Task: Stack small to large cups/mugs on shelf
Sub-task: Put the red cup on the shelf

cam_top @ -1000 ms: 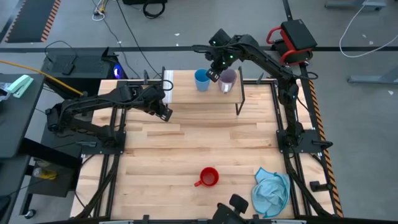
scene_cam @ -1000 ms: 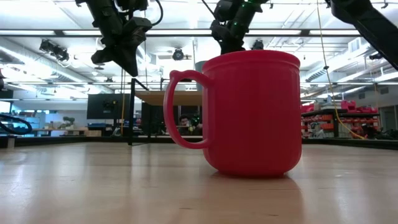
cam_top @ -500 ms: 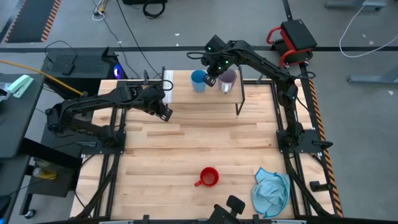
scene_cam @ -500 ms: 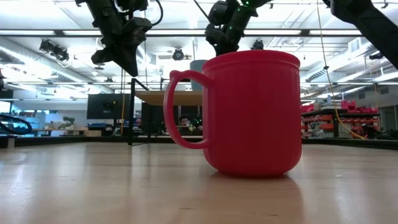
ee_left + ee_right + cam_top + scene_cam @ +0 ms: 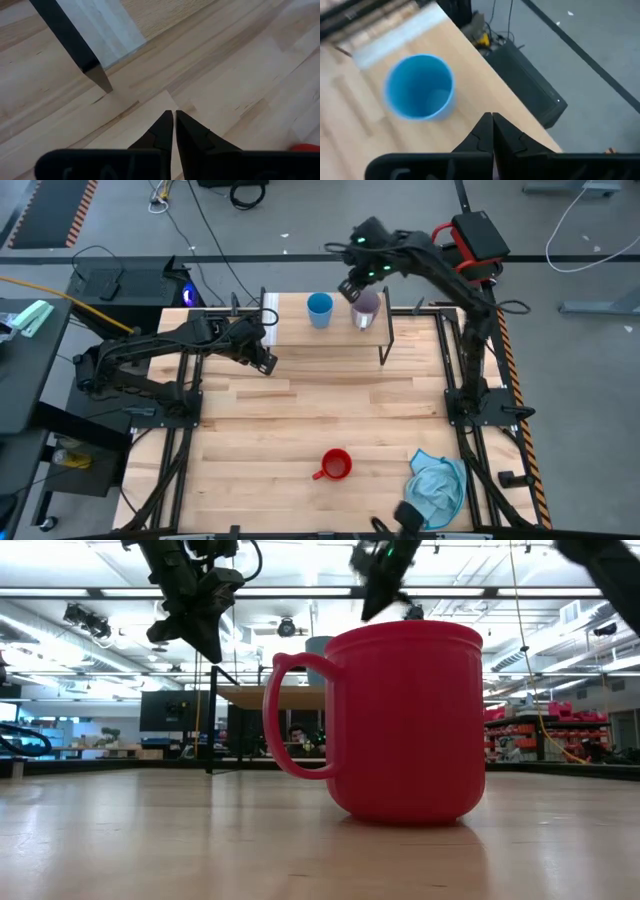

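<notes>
Three cups to order by size, two already up on the shelf (image 5: pixel 300 330) at the far edge of the worktop (image 5: pixel 320 410): light blue cup (image 5: pixel 320 309) standing upright toward the shelf's left part, purple-grey mug (image 5: pixel 366 308) just to its right, apart from it. Set side by side, not nested, presumably staged so sizes can be compared before stacking. Red mug (image 5: pixel 335 465) well apart from both, down at the near middle of the worktop, upright with handle pointing left, untouched. Light blue cloth (image 5: pixel 436 485) crumpled at the near right corner, no part of the job.

Right gripper (image 5: pixel 352 285) poised above the shelf's far edge, between and slightly behind the two cups, fingers pressed together on nothing; arm reaching in from the far right, elbow high. Left gripper (image 5: pixel 266 361) hanging over bare worktop just near of the shelf's left end, fingers closed and empty, arm stretched in from the left, apparently waiting.
</notes>
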Robot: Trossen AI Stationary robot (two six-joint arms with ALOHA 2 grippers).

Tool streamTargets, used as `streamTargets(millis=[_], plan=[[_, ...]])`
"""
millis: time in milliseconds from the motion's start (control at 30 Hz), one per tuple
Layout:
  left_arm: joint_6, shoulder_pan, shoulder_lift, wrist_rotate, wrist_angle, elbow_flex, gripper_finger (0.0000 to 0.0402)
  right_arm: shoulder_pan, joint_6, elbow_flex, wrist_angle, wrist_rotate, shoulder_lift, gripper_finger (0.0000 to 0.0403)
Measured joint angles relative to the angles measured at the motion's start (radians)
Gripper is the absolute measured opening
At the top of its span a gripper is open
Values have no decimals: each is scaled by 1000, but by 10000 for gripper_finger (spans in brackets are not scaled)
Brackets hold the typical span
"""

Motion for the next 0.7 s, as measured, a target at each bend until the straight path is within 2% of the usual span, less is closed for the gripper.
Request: streamTargets(millis=[200, 400, 500, 700], plan=[[1, 0, 0, 0, 0, 0, 21, 83, 85, 0, -78, -1, -157, 6], [1, -16, 0, 1, 5, 0, 19, 256, 183, 1, -176, 12, -282, 7], [1, -32, 0, 32, 26, 0, 23, 381, 262, 1, -244, 91, -325, 7], [0, -80, 0, 105, 96, 0, 29, 664, 443, -90, -233, 282, -409, 7]])
